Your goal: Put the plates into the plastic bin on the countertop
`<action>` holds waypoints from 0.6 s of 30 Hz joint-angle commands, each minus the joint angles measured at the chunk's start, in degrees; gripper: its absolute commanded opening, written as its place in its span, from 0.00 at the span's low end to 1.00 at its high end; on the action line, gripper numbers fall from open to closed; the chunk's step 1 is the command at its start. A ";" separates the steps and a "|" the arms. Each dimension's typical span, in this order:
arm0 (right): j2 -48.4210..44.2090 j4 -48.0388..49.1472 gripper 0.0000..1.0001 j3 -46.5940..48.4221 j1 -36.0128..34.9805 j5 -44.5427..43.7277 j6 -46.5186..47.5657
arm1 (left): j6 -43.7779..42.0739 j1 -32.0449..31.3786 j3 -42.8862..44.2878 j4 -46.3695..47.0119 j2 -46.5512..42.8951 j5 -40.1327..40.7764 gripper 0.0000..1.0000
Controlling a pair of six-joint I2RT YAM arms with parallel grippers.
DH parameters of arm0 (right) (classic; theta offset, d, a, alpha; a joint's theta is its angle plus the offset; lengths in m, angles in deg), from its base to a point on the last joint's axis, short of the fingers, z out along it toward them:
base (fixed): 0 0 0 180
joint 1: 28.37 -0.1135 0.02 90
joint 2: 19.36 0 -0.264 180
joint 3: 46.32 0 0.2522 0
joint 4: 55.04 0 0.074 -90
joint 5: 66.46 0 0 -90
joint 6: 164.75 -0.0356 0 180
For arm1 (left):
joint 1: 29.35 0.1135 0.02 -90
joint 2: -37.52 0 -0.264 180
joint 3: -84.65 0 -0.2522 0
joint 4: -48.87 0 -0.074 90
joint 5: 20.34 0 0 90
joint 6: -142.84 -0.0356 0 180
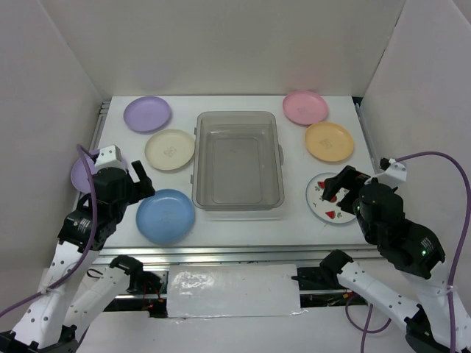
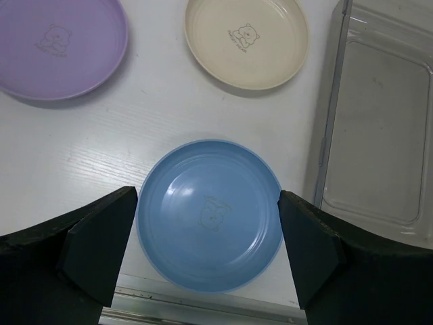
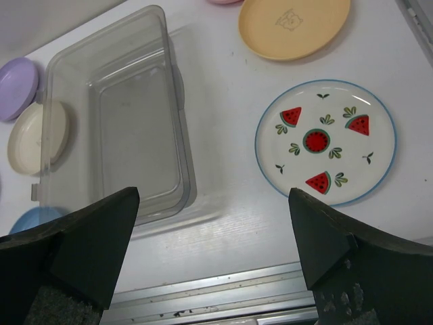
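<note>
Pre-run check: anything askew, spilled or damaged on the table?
Nothing stands out. The plates lie flat around the plastic bin, which sits upright and empty. One lilac plate is partly hidden by the left arm.

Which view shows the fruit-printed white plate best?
Right wrist: the printed plate lies whole and close. From the top, the right hand covers part of it; the left wrist view misses it.

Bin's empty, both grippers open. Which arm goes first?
Right, probably, though the left gripper is open, with the blue plate centred between its jaws. The right gripper is open too, but the watermelon-print plate sits off to one side of its gap, so it needs more lining up.
</note>
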 commanded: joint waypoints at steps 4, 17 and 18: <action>-0.65 3.37 1.00 0.45 0.28 -0.75 0.89 | -0.35 -0.18 1.50 1.46 -0.29 -0.89 0.99; 1.19 6.61 1.00 -6.48 3.87 2.92 -1.23 | -0.61 -0.18 1.41 1.63 -0.90 -1.85 0.99; 1.28 11.85 1.00 -8.58 4.84 4.68 -0.70 | -0.61 -0.18 1.41 1.63 -0.99 -1.94 0.99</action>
